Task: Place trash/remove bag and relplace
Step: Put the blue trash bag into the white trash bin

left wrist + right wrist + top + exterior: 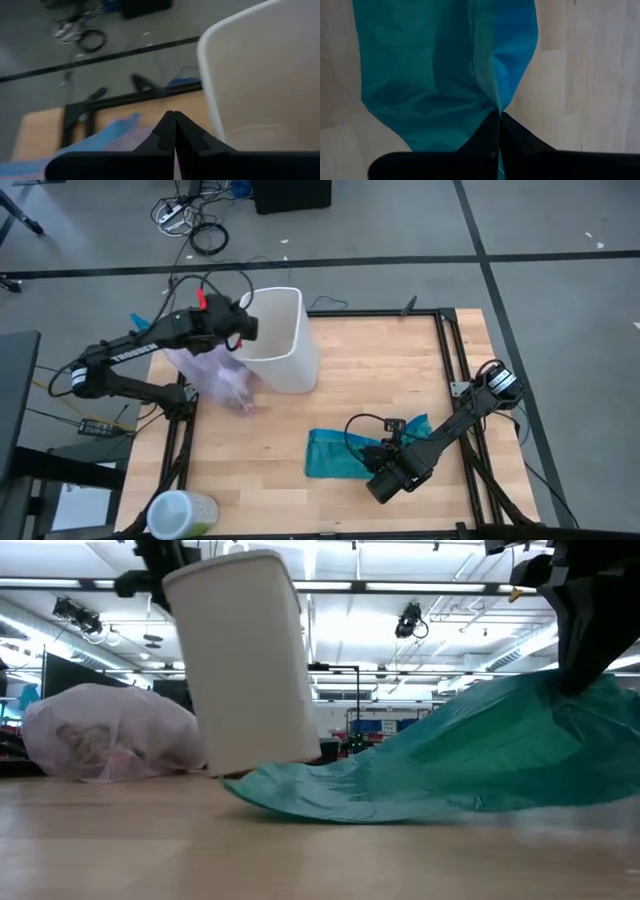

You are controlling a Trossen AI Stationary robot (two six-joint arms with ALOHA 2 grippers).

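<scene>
The left hand [244, 326] is pressed together beside the rim of the white bin [281, 340], with the filled pink-lavender bag [108, 732] lying on the tabletop [380, 370] just beside the bin — scraps show dimly through its plastic. The right hand [498, 116] pinches a fold of the teal bag [440, 70], held up with only its far end on the wood.

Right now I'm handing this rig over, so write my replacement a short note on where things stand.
Left gripper: shut, at the white bin's rim.
Right gripper: shut on the teal bag, which is held up with only its far end on the table.
Pink bag: out of the bin, filled, on the table beside it.
Done: trash bagged, old liner removed.
Left: open the teal bag and fit it into the bin.
</scene>
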